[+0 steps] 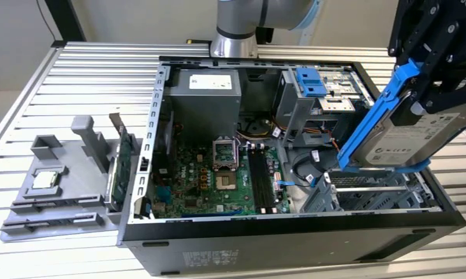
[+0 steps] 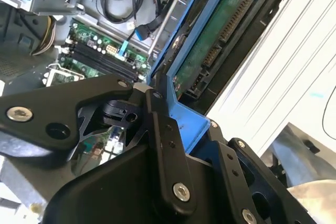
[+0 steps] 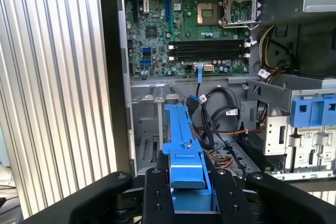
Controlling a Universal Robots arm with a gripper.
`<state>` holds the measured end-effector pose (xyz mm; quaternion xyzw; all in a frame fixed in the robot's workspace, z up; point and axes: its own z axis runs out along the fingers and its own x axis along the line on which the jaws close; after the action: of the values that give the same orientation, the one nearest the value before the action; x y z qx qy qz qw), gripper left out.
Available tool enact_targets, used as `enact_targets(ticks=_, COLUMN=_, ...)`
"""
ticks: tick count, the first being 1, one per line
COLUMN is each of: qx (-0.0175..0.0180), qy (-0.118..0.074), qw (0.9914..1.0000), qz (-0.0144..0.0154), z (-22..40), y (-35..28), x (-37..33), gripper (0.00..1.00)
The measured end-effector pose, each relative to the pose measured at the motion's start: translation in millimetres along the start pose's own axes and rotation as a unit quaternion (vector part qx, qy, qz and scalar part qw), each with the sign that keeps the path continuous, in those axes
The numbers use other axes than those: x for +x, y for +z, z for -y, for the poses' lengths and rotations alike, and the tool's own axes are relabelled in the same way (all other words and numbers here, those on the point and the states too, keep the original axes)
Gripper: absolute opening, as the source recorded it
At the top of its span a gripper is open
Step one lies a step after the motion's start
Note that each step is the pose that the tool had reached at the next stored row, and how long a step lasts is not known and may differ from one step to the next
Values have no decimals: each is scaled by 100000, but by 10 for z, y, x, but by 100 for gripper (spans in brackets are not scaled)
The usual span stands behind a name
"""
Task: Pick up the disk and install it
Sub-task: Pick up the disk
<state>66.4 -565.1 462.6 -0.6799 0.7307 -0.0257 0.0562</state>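
The black two-fingered gripper (image 1: 428, 87) is clamped tight on the blue plastic rails of the disk (image 1: 407, 139), a flat silver-grey metal hard drive with a white label. The disk hangs steeply tilted in the air over the corner of the open black tower computer case (image 1: 295, 247) at the exterior view's right. The fingers seem to grip one end only, so a knock at the free end could twist the drive in them.

Just below stands a grey sheet-metal drive cage (image 1: 372, 195) with thin upright walls. Going in tilted like this would likely catch a rail on an edge. Beside the cage, a bundle of black and orange cables (image 3: 218, 119) lies near the slot and could snag or be pinched.

Farther in, the green motherboard (image 1: 210, 174) is well apart. The free room is upward and out over the ribbed aluminium table (image 1: 86, 75).
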Motion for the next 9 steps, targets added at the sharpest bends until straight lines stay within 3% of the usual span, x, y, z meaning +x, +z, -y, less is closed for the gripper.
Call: enact_targets(ticks=9, qx=-18, qy=-367, qw=99999, qz=43, z=-12, y=128, x=17, gripper=0)
